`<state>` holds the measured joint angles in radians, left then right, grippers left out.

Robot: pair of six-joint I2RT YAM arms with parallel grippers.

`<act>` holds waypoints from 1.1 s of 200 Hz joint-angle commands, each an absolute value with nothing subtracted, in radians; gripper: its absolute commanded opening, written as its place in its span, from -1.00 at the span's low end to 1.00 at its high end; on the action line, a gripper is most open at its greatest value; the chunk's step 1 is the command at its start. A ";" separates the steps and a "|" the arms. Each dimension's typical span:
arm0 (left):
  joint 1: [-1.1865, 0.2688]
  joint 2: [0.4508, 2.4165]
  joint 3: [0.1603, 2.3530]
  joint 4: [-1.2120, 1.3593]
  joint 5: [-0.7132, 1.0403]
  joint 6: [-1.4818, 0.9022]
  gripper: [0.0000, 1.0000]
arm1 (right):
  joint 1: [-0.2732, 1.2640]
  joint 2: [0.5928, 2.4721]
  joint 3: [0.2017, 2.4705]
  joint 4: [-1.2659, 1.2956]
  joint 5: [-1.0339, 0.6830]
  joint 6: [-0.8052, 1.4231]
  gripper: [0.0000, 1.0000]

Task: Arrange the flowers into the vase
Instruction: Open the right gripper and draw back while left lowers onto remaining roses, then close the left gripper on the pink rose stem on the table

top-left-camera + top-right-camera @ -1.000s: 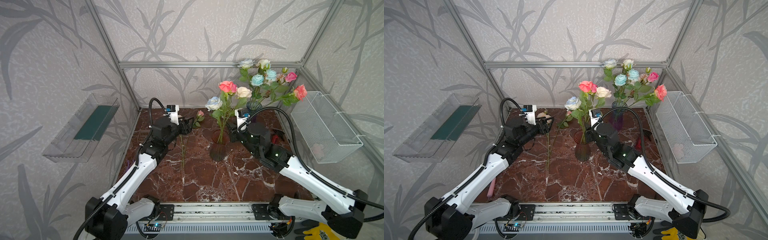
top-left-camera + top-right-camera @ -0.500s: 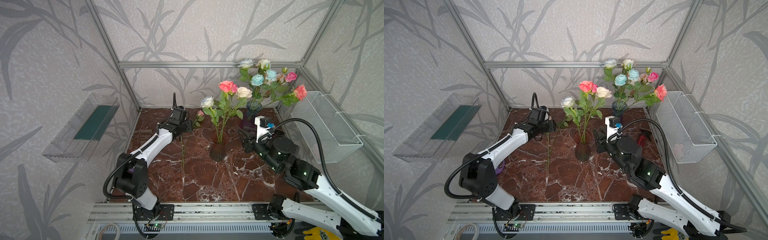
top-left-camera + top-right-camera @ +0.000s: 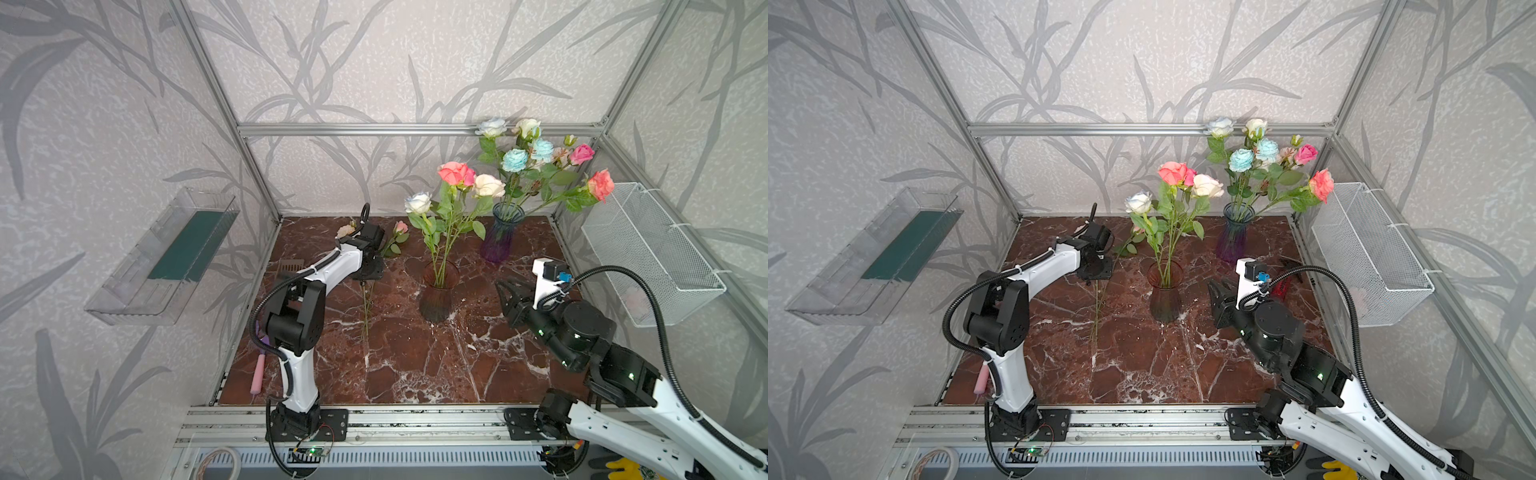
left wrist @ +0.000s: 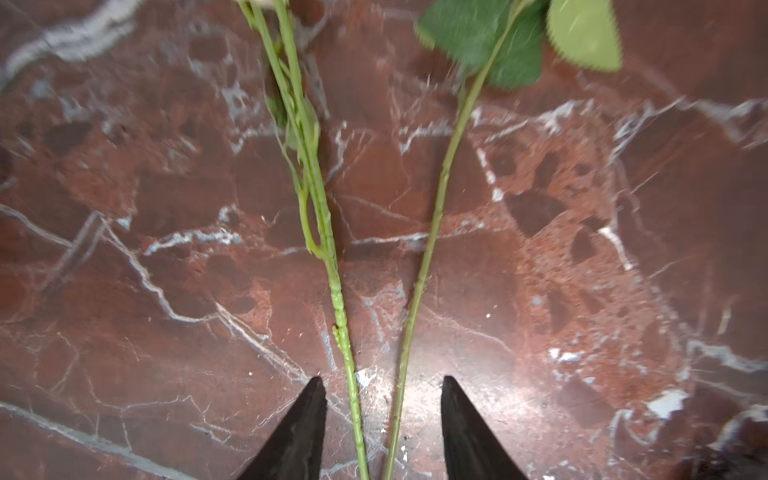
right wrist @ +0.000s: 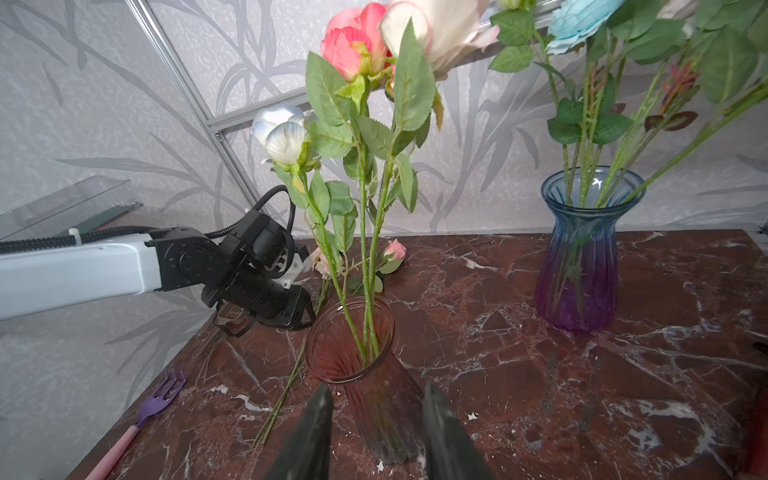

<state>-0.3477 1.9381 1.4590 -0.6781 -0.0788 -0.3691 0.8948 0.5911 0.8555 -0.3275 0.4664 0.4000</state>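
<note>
A brown-tinted glass vase (image 3: 437, 297) (image 3: 1165, 299) (image 5: 368, 365) stands mid-table and holds three flowers: a white-blue rose (image 3: 417, 203), a coral one (image 3: 456, 173) and a cream one (image 3: 488, 185). Two more flowers lie flat to its left, their stems (image 3: 365, 309) (image 4: 338, 307) side by side. My left gripper (image 3: 366, 279) (image 3: 1094, 277) (image 4: 382, 379) points down over them, open, with both stems between its jaws and untouched. My right gripper (image 3: 508, 286) (image 3: 1221, 286) (image 5: 378, 388) hangs open and empty, to the right of the vase.
A blue-purple vase (image 3: 500, 237) full of several roses stands at the back right. A wire basket (image 3: 648, 253) hangs on the right wall, a clear tray (image 3: 166, 257) on the left wall. A purple-pink fork (image 3: 257, 374) lies at the left edge.
My right gripper has drawn back from the vase toward the front right, leaving the white-blue rose in it. My left gripper has turned downward over the lying stems, its jaws narrowing.
</note>
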 commanded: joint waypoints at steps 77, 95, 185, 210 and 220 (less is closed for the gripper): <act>-0.351 1.927 1.393 -0.759 0.057 -0.390 -0.15 | 0.899 0.434 0.773 -0.402 0.488 0.460 -0.23; -0.351 1.938 1.383 -0.779 0.055 -0.374 -0.22 | 0.899 0.407 0.753 -0.417 0.483 0.479 -0.23; -0.359 1.983 1.344 -0.789 0.076 -0.318 -0.55 | 0.899 0.347 0.734 -0.463 0.486 0.516 -0.23; -0.365 1.989 1.347 -0.794 0.081 -0.315 -0.60 | 0.899 0.353 0.742 -0.466 0.478 0.523 -0.23; -0.368 1.992 1.344 -0.796 0.076 -0.311 -0.63 | 0.899 0.353 0.745 -0.466 0.478 0.525 -0.23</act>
